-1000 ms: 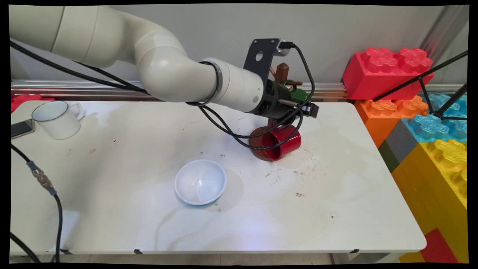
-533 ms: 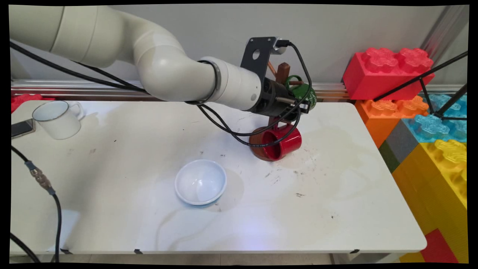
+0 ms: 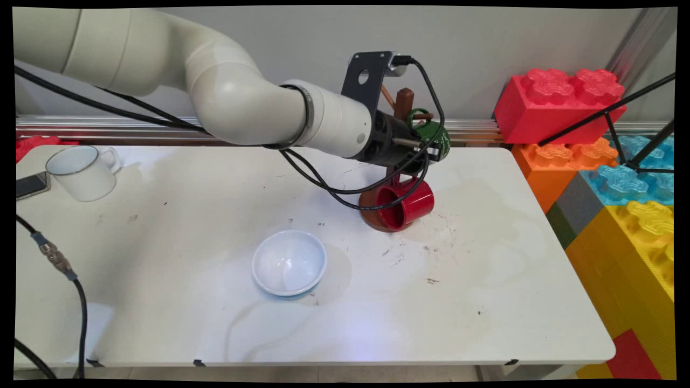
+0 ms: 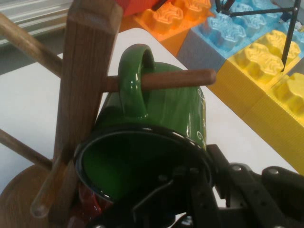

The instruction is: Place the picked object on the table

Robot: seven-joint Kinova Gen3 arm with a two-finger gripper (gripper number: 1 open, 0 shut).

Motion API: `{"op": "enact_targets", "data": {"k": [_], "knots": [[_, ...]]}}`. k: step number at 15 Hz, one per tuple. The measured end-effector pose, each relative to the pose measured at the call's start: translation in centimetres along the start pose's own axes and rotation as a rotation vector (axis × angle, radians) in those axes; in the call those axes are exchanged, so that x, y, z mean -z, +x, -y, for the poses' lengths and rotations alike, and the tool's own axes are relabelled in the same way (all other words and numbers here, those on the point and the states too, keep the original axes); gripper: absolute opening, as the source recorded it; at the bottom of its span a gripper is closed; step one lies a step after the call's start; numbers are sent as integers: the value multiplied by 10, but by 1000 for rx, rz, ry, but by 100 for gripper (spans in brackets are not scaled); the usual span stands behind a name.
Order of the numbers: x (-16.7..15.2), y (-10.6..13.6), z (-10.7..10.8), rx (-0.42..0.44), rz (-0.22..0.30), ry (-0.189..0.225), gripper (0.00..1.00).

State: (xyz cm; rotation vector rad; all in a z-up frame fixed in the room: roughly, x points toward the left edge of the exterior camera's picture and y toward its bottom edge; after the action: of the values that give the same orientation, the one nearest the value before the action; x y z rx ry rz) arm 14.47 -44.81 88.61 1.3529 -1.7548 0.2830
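Main view shows the white arm reaching in from the left, over the far part of the white worktop. The black gripper is up by a brown wooden mug tree that stands near the back edge. A green mug hangs there, and the gripper is right at it. A red mug hangs lower on the same mug tree, just above its round brown base. A pale blue bowl sits alone nearer the front, well apart from the mug tree. A white mug stands at the far left, with a phone just beside it. Big toy blocks in red, orange, blue and yellow are stacked past the right end of the worktop.

In the hand view the green mug fills the middle, with its open mouth facing the camera. Its handle is hooked over a wooden peg of the mug tree. The gripper sits at the mug's rim, and it is closed.
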Motion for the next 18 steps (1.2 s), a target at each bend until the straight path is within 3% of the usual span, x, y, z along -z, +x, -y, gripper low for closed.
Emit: {"op": "enact_targets", "data": {"k": [9, 18], "knots": [[10, -2, -10, 17, 16, -25, 0], [16, -1, -34, 45, 27, -80, 0]]}}
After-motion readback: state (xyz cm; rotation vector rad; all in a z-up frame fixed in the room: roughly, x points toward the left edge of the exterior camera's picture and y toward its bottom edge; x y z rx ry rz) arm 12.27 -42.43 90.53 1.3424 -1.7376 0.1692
